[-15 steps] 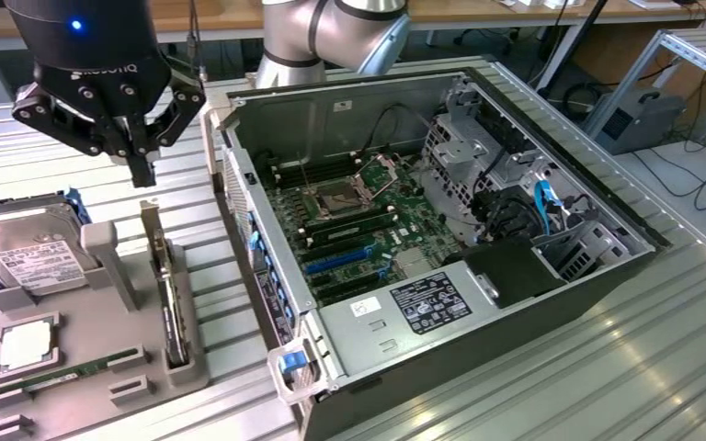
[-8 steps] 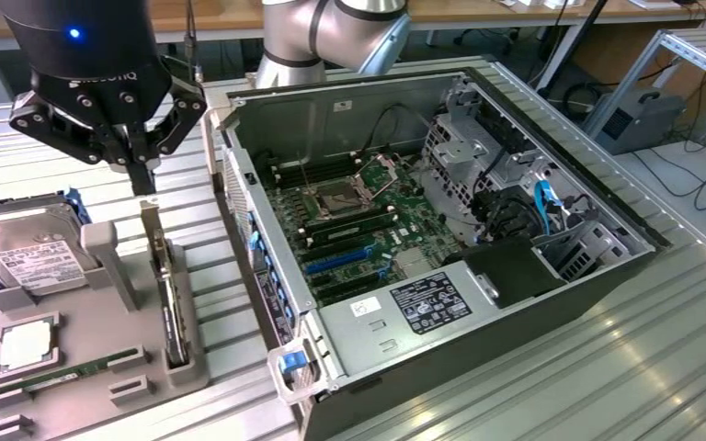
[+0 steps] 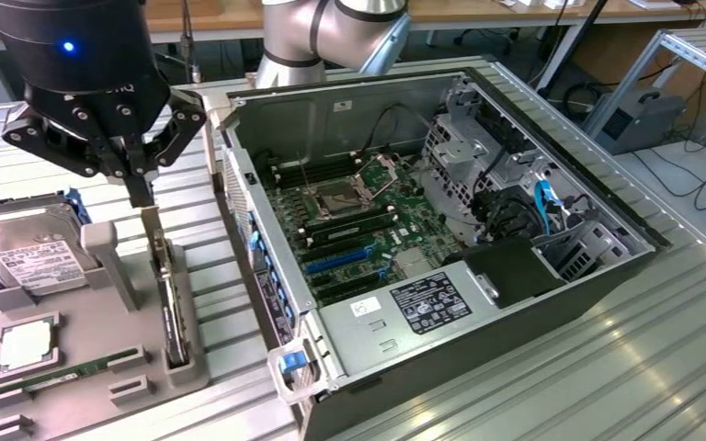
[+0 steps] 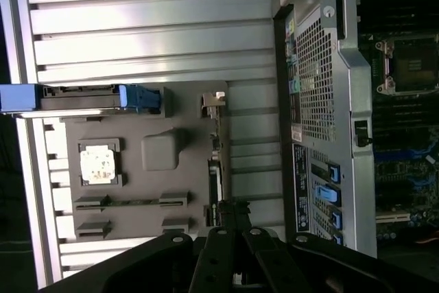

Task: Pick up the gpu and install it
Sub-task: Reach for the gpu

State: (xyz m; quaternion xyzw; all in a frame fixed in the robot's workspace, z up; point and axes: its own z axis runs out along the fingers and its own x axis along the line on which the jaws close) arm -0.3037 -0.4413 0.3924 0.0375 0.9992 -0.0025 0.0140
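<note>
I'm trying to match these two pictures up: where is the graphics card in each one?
Exterior view: the graphics card stands on edge in the grey tray on the exterior view's left, its upper end just below the closed tool.
Wrist view: the graphics card is a thin strip seen edge-on along the grey tray, on the side nearest the computer case, running away from the tool.
Shared landmark: the square silver chip in the tray.

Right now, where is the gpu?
On the exterior view's left, the gpu stands on edge in the gray tray, between the hard drive and the open computer case, just under the shut pincer.
</note>
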